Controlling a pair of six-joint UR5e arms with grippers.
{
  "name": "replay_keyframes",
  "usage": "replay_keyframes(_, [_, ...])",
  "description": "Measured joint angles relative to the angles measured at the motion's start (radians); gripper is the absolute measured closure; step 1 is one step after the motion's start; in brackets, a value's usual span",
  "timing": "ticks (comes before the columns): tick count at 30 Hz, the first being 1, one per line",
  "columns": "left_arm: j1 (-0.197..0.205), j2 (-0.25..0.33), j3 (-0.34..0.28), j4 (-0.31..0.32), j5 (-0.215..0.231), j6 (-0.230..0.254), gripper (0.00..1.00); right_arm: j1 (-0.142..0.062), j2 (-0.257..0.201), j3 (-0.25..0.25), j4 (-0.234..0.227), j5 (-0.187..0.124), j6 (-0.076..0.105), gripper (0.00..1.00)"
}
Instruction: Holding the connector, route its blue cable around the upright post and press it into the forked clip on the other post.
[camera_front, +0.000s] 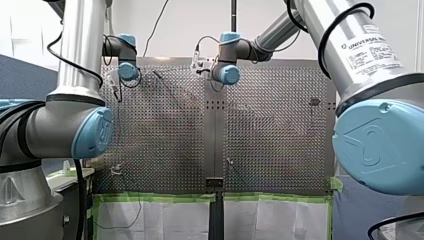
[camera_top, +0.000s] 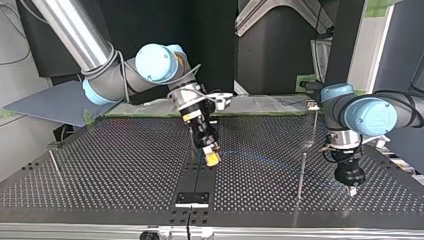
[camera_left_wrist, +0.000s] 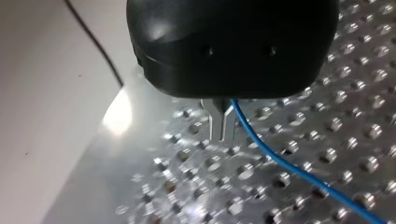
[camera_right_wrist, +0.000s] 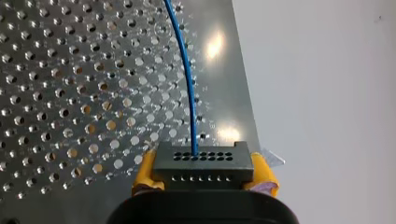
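Connector (camera_right_wrist: 202, 161) is pinched by right pincer (camera_right_wrist: 204, 170); left pincer (camera_left_wrist: 220, 133): cannot be told. Blue cable (camera_right_wrist: 187, 79) best kept taut round upright post (camera_top: 301, 175).

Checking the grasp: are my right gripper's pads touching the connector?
Touching. Right wrist view: the right gripper clamps the connector, yellow pads pressed against both its ends.

Perforated metal table (camera_top: 125, 165), top view.
A black plate (camera_top: 192, 199) at six o'clock; thin post (camera_top: 301, 175) at four, second post (camera_top: 314, 127) at three.
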Motion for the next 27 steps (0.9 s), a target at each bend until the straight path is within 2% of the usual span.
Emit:
replay_keyframes(5, [-0.003,-0.020,0.000,0.001,0.041,-0.001,1.00,-0.004,0.005,0.000,-0.006,0.023,-0.002,1.00])
replay_keyframes(15, [-0.018,-0.062,-0.001,-0.002,0.117,-0.014,1.00,-0.007,0.033,0.000,0.001,0.090,-0.020,1.00])
replay_keyframes(23, [-0.036,-0.064,-0.005,-0.039,0.126,-0.014,1.00,-0.005,0.042,0.001,0.037,0.102,-0.021,1.00])
replay_keyframes(24, [-0.038,-0.064,-0.005,-0.046,0.124,-0.013,0.86,-0.005,0.045,0.002,0.046,0.102,-0.021,1.00])
replay_keyframes(25, [-0.040,-0.064,-0.006,-0.053,0.121,-0.012,0.86,-0.005,0.048,0.002,0.053,0.102,-0.022,1.00])
replay_keyframes(27, [-0.044,-0.064,-0.010,-0.061,0.114,-0.010,0.75,-0.004,0.056,0.002,0.066,0.103,-0.023,1.00])
